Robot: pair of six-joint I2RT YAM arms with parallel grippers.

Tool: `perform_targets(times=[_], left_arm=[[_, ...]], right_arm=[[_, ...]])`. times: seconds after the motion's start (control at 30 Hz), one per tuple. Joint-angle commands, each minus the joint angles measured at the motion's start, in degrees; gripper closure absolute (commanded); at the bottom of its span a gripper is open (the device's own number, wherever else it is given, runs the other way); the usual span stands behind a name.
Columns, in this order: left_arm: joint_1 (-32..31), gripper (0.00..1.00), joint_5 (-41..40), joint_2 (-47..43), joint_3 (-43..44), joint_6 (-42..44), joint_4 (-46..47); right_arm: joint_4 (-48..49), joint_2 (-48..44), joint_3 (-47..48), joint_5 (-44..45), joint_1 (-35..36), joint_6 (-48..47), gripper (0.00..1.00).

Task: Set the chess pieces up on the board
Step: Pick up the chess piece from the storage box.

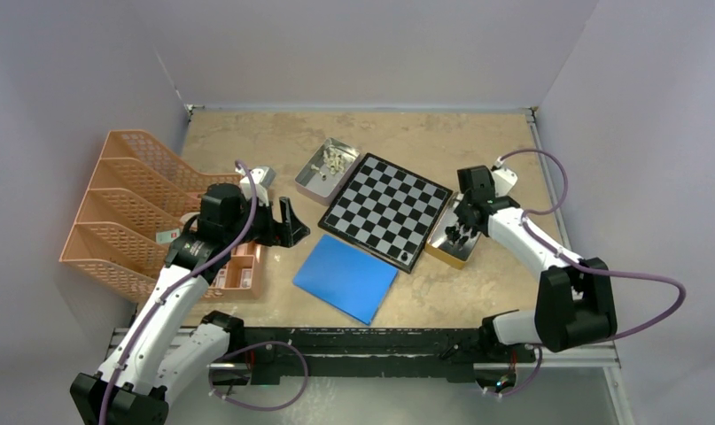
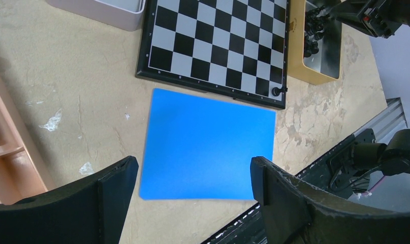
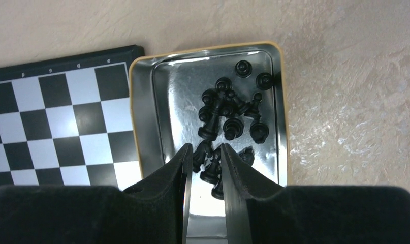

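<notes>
Three pale walls (image 1: 362,44) enclose a mottled beige tabletop (image 1: 247,133) (board (image 1: 386,210) lying centred).

Place: a robotics lab test cell, not a lived-in room.
Walls: plain pale grey panels (image 1: 362,44) close off the far, left and right edges of the worktop, meeting at both far corners.
Worktop: a mottled beige stone-look tabletop (image 1: 247,142), marked with white flecks.
Near edge: a black metal mounting rail (image 1: 362,341) carrying a white-and-black left robot arm (image 1: 163,301) and a matching right robot arm (image 1: 526,239).
Cabling: loose purple cables (image 1: 637,279) loop off both arms.
Props: a black-and-silver checked chessboard (image 1: 386,211) mid-worktop; a slatted orange plastic file rack (image 1: 114,204) at the left edge.
</notes>
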Motion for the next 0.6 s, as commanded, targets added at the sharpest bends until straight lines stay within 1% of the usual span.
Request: perform_targets(times=[0.0, 0.23, 0.37, 0.57], left_arm=[[-0.28, 0.18, 0.71, -0.86, 0.13, 0.30, 1.79], [-0.28, 0.18, 1.08, -0.42, 0.26, 0.38, 1.80], [-0.28, 0.19, 1.12, -0.66, 0.17, 0.38, 1.78], [-0.37, 0.19, 1.26, -0.31, 0.12, 0.29, 1.70]], right_arm=[[4.02, -0.35, -1.13, 0.95, -1.59, 1.05, 0.70], [7.68, -0.81, -2.61, -1.51, -3.67, 0.32, 0.69], [9.78, -1.14, -4.14, -0.99, -3.85, 1.26, 0.70], [10.31, 1.09, -4.13, -1.30, -4.26, 2.01, 0.68]])
